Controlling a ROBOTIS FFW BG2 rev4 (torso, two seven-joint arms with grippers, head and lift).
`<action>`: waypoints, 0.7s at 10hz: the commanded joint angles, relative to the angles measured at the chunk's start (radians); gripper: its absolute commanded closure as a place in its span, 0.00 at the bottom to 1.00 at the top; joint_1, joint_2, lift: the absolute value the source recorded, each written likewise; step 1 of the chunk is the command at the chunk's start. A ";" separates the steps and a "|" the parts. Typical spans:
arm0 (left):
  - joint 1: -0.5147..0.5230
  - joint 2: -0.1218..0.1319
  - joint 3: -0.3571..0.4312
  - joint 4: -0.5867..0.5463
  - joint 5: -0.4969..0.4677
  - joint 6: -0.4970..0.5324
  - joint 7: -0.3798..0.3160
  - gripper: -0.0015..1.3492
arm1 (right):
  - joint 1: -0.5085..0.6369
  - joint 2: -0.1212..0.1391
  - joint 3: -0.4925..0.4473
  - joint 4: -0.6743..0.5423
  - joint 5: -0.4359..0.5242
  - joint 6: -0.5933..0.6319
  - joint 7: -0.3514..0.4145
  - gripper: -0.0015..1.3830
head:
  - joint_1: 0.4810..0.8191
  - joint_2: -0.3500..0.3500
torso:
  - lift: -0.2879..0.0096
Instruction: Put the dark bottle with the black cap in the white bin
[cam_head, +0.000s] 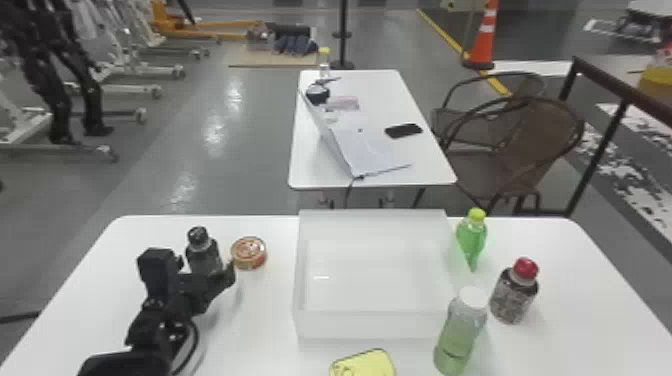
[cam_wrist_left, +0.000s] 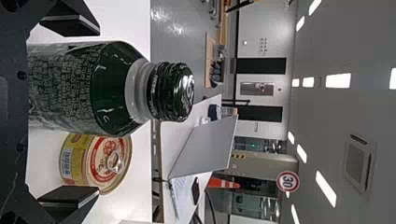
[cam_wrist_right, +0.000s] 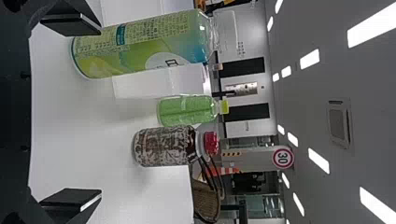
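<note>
Dark bottle (cam_head: 204, 260) with black cap (cam_head: 198, 235) is standing upright on the worktop (cam_head: 260, 325), far left, just left of the food can (cam_head: 248, 253). White bin (cam_head: 370, 326) is sitting to the right, bottle outside it. Left hand (cam_wrist_left: 98, 111) is holding its fingers wide apart around the bottle, not clamping; one finger is lying nearer. Grasping, lifting, carrying and placing are all pending, by my reading. Right hand (cam_wrist_right: 101, 112) is waiting at near right, spread wide, gripping nothing.
</note>
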 joint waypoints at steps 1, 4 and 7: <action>0.000 0.008 0.002 0.003 -0.027 -0.006 0.047 0.20 | 0.000 0.001 0.000 0.003 -0.002 0.000 0.001 0.05 | 0.20 0.50 | 0.63; 0.011 0.014 0.004 0.005 -0.065 -0.006 0.100 0.61 | 0.000 0.003 0.000 0.003 -0.004 0.000 0.005 0.05 | 0.20 0.50 | 0.63; 0.072 0.013 -0.019 -0.129 -0.064 -0.030 0.068 0.61 | 0.000 0.003 0.000 0.000 -0.002 0.000 0.005 0.05 | 0.20 0.50 | 0.63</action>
